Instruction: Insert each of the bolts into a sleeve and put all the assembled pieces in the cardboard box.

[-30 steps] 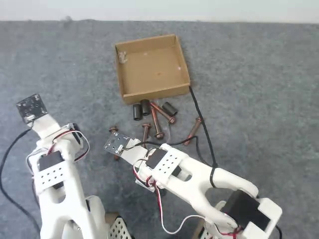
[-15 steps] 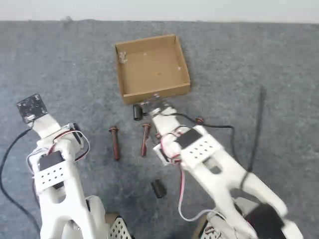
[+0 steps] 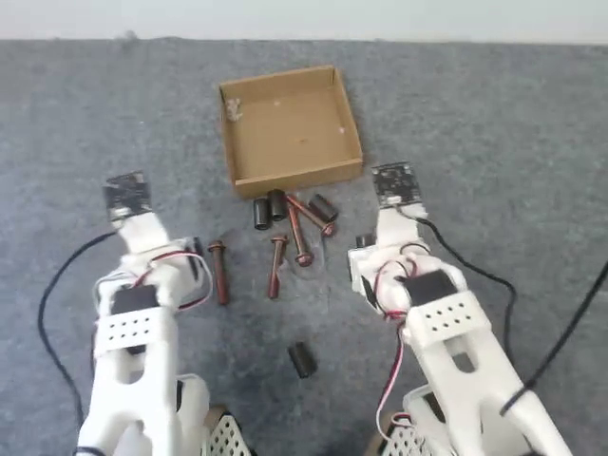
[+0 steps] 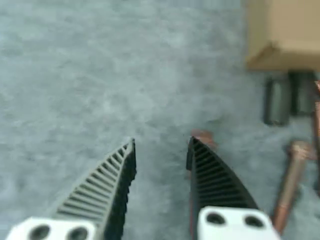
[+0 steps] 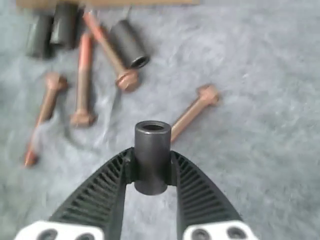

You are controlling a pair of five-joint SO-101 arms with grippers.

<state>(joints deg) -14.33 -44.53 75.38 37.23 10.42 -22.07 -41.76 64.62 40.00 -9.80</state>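
My right gripper (image 5: 151, 165) is shut on a dark sleeve (image 5: 151, 157), held upright above the grey carpet. Just beyond it lies a copper bolt (image 5: 197, 107). Three more bolts (image 3: 297, 233) and three sleeves (image 3: 276, 204) lie in a cluster in front of the cardboard box (image 3: 290, 128). My left gripper (image 4: 161, 150) is open, low over the carpet, and the head of a bolt (image 4: 204, 137) peeks out behind one finger. That bolt (image 3: 218, 271) lies apart, left of the cluster. One sleeve (image 3: 301, 359) lies alone between the two arms.
The box (image 4: 285, 30) stands at the far middle of the carpet, with a small pale scrap (image 3: 234, 111) in its corner. Black cables trail off both arms near the table's front. Bare carpet spreads to the far left and right of the box.
The right arm has swung from left of the bolts to their right side and now holds a sleeve. The left arm has moved right toward the lone bolt. A sleeve now lies between the arms.
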